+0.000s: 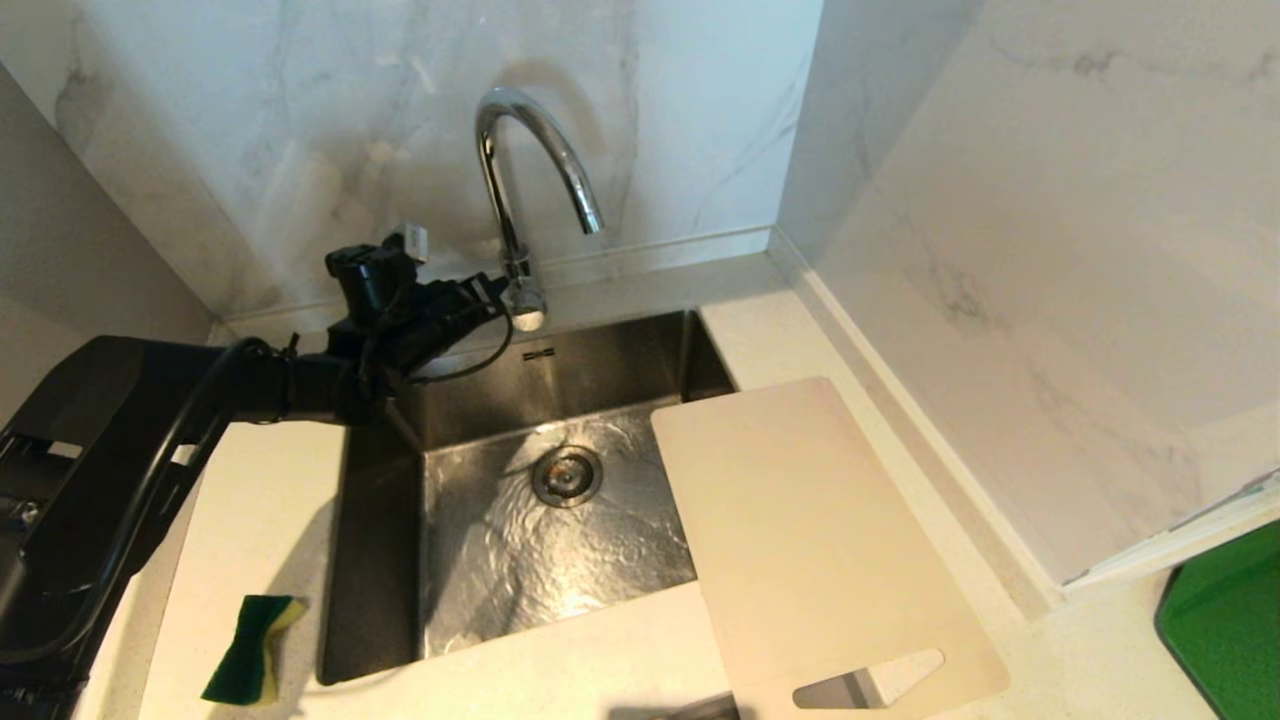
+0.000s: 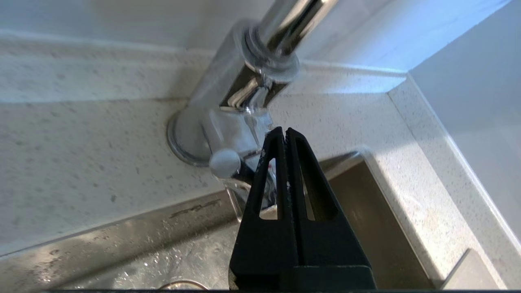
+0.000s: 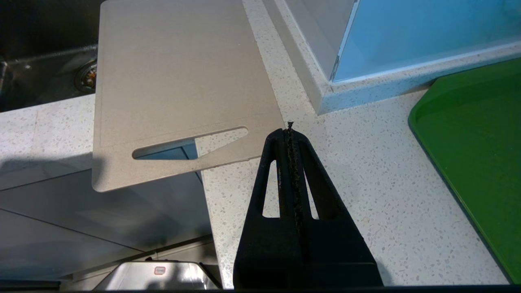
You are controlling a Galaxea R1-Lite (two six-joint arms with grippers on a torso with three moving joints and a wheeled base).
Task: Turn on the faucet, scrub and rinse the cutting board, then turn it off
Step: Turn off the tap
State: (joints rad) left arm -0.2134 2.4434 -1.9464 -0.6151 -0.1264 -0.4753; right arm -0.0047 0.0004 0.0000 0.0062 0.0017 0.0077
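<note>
Marble-look walls meeting in a corner, pale speckled table (image 1: 620, 650) below, steel sink (image 1: 560, 530) sunk into it. Faucet (image 1: 515, 200) planted at the sink's back rim, spout arching forward over the basin; no stream seen falling from the spout, though the sink floor glistens wet. Thin lever with a rounded knob (image 2: 224, 162) sticking out from the faucet's base on the side toward the sink. Left hand (image 2: 285, 134) reached in right at that base, fingers pressed together with nothing between them, tips just beside the lever and apparently against the chrome body, though actual contact cannot be confirmed. Cutting board (image 1: 810, 530) lying flat to the right of the sink, one long edge overhanging the basin, slotted handle end jutting past the table's front edge. Green-and-yellow sponge (image 1: 255, 648) resting on the table left of the sink, well apart from the board. Right hand (image 3: 290, 129) parked over the table near the board's slotted corner, fingers likewise together and empty, green tray (image 3: 480, 154) beyond it, farther from the sink.

Step in hand, by the look of it: turning off the water. Next move calls for nudging the lever with the closed fingertips, a short sideways or lifting push rather than a grip, gentle enough not to slip off the small knob. Scrubbing and rinsing already done.
</note>
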